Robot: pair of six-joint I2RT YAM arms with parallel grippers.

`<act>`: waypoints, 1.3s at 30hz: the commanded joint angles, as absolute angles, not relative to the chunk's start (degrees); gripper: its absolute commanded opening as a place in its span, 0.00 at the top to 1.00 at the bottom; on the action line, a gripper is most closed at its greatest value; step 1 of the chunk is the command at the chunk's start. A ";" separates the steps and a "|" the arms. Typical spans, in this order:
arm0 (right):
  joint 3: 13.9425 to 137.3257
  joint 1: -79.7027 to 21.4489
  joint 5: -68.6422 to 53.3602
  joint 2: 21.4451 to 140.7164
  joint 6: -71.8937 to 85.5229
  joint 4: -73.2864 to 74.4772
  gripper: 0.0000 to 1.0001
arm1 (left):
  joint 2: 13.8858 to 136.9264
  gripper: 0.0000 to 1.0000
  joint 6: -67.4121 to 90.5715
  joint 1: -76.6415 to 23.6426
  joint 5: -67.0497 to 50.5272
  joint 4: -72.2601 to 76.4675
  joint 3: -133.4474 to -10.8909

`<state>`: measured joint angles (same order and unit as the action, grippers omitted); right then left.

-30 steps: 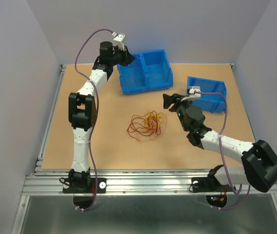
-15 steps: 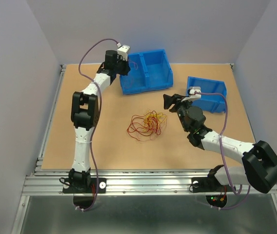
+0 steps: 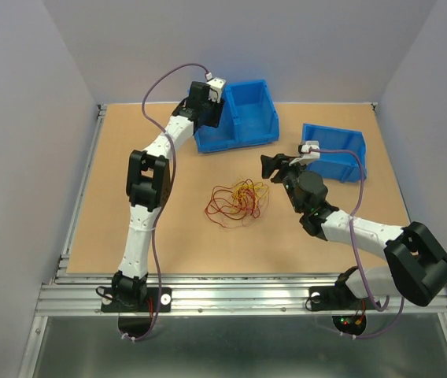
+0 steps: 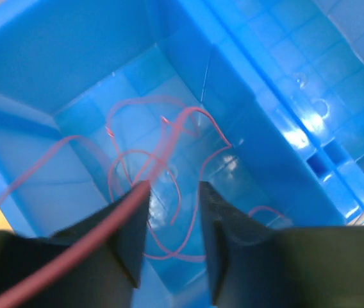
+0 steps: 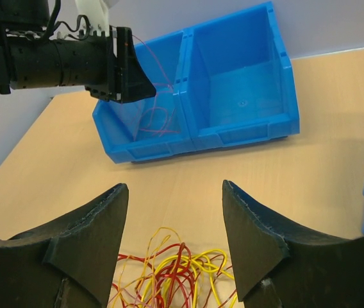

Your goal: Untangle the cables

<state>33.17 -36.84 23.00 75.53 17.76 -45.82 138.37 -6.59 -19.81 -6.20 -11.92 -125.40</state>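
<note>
Plywood tabletop (image 3: 129, 228), lilac walls (image 3: 286, 47); left gripper (image 4: 172, 189) slightly parted, right gripper (image 5: 173, 189) spread wide, empty.

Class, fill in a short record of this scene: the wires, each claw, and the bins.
wire heap: red, orange and yellow, tangled on the table
loose strand: pink-red, inside the double blue bin, left compartment
left claw: open, above that compartment
right claw: open, hovering near the wire heap
single blue bin: at the table's right

Obscured items noted.
Right wrist view: cables (image 5: 169, 264) were cut off at bottom edge, partly hidden behind right tool (image 5: 174, 187). Left wrist view: one strand (image 4: 73, 240) was blurred, running off frame.
</note>
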 commanded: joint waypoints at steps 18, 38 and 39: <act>35.07 -37.00 23.29 75.94 17.40 -48.52 0.34 | 122.54 0.02 -11.95 -19.69 -7.55 -24.97 -124.04; 37.00 -36.91 22.06 78.31 17.58 -47.72 0.34 | 135.18 0.53 -6.35 -17.06 -15.45 -27.07 -135.62; 36.91 -37.00 22.15 78.22 17.58 -47.55 0.34 | 134.83 0.43 -4.59 -16.35 -20.60 -26.81 -133.70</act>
